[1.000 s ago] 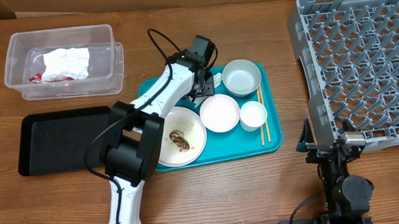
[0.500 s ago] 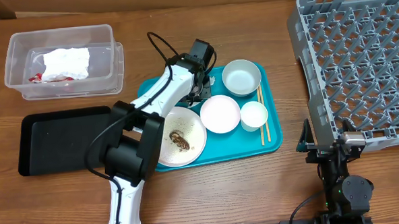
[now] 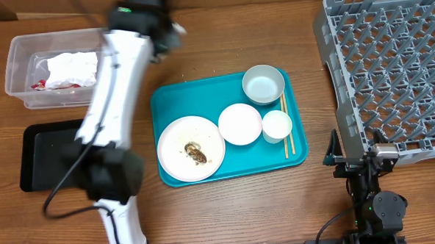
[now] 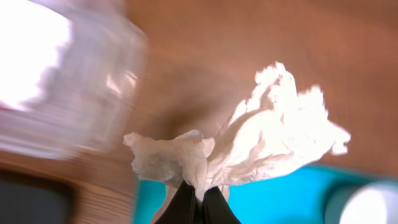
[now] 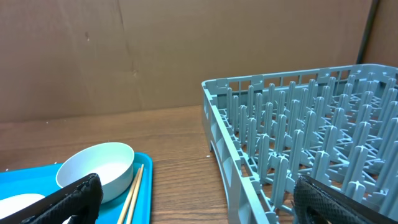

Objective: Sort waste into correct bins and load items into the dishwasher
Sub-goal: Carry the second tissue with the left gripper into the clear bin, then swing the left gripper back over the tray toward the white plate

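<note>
- 1 crumpled white paper napkin [image 4: 261, 143] is pinched in the closed black fingers of the left gripper [image 4: 196, 200]. It is held in the air, just beside the clear rectangular plastic tub [image 3: 13, 72].
- Tub contents: 1 more white napkin [image 3: 72, 68] and 1 red shiny wrapper [image 3: 38, 86].
- Shallow black rectangular tray [image 3: 50, 155] lies next to the tub.
- Teal serving tray [image 3: 172, 102] carries the large round white plate [image 3: 181, 134] with brown food scraps [image 3: 195, 152], the pinkish-white bowl [image 3: 240, 124], the pale grey-green bowl [image 3: 263, 85], the small white cup [image 3: 276, 125] and 2 thin wooden chopsticks [image 3: 285, 134].
- Right gripper [image 5: 199, 200] — jaws spread wide, empty — sits beside the large grey plastic dish rack [image 3: 392, 70].
</note>
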